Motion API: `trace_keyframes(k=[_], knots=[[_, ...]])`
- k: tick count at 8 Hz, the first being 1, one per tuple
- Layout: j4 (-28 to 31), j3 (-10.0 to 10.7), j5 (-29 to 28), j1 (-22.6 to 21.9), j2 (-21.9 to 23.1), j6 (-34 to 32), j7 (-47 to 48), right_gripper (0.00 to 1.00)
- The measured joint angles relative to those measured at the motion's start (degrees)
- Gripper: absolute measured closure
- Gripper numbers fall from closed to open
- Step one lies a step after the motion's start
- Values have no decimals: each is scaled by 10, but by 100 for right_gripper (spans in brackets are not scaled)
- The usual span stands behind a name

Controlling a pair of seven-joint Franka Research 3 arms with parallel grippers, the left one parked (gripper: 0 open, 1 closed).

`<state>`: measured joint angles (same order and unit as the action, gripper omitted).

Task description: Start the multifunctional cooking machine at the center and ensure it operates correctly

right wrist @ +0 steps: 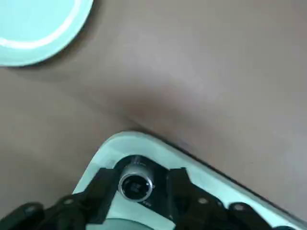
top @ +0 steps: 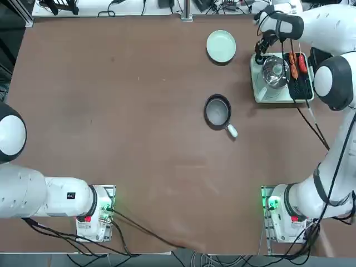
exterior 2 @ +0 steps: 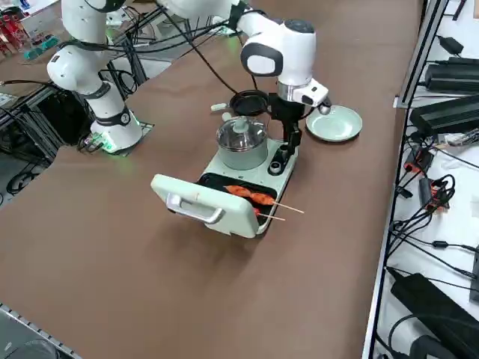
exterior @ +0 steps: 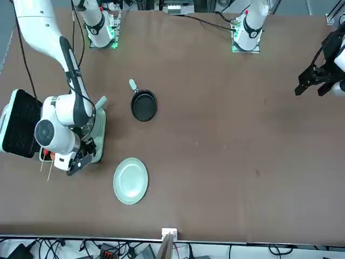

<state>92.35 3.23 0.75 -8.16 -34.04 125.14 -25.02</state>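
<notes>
The multifunctional cooking machine [top: 267, 95] stands at the far right of the table, a pale mint-green box with a pale green pot [exterior 2: 242, 138] with a glass lid. Its hinged lid [exterior 2: 206, 206] lies open, and orange-red skewers [exterior 2: 251, 196] rest on the black grill plate. My right gripper [exterior 2: 288, 153] points down at the machine's corner by the plate. In the right wrist view the gripper [right wrist: 142, 175] is open. Its dark fingers [right wrist: 103, 191] stand either side of the small round knob [right wrist: 136, 184], with a slight gap showing on one side.
A small black frying pan [top: 218, 111] with a white handle sits near the table's middle. A round pale green plate [top: 221, 45] lies at the far edge, just left of the machine. Cables run along the table's right side [exterior 2: 419, 187].
</notes>
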Motion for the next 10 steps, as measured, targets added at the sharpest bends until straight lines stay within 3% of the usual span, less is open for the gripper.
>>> trace_keyframes(k=[1, 2, 4, 6, 10], knots=[[-19, 1, 0, 1, 1, -13, 1, 10], [-39, 3, 0, 2, 4, -35, 2, 0], [-78, 5, -1, 3, 29, -111, 72, 0], [-95, 5, -1, 3, 85, -174, 173, 0], [-96, 7, -1, 12, 200, -255, 205, 0]])
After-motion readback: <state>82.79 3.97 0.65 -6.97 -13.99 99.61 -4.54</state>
